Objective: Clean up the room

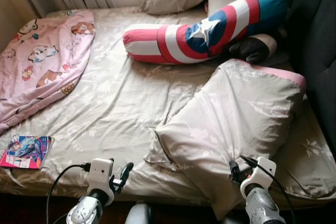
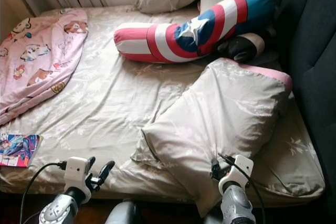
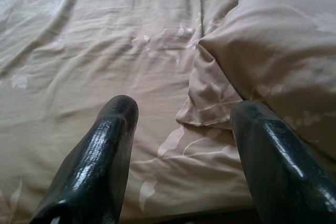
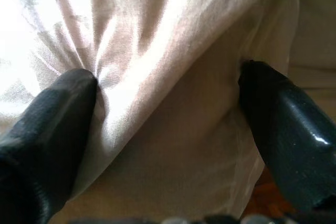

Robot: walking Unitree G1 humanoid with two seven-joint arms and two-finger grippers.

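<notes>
Starting out, by my read: pillow [image 1: 236, 119] askew at bed's [image 1: 121, 103] near edge, right gripper [image 4: 168, 103] spread against it, left gripper [image 3: 181, 129] spread, empty; blanket [image 1: 42, 61], book [image 1: 26, 151] untouched.

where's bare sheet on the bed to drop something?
Widest bare patch: mid sheet, between the pink blanket, the striped bolster and the big pillow. Smaller strip near the front edge, between the comic book and the open left claw. Crowded along the headboard side, where the open right claw presses the pillow.
</notes>
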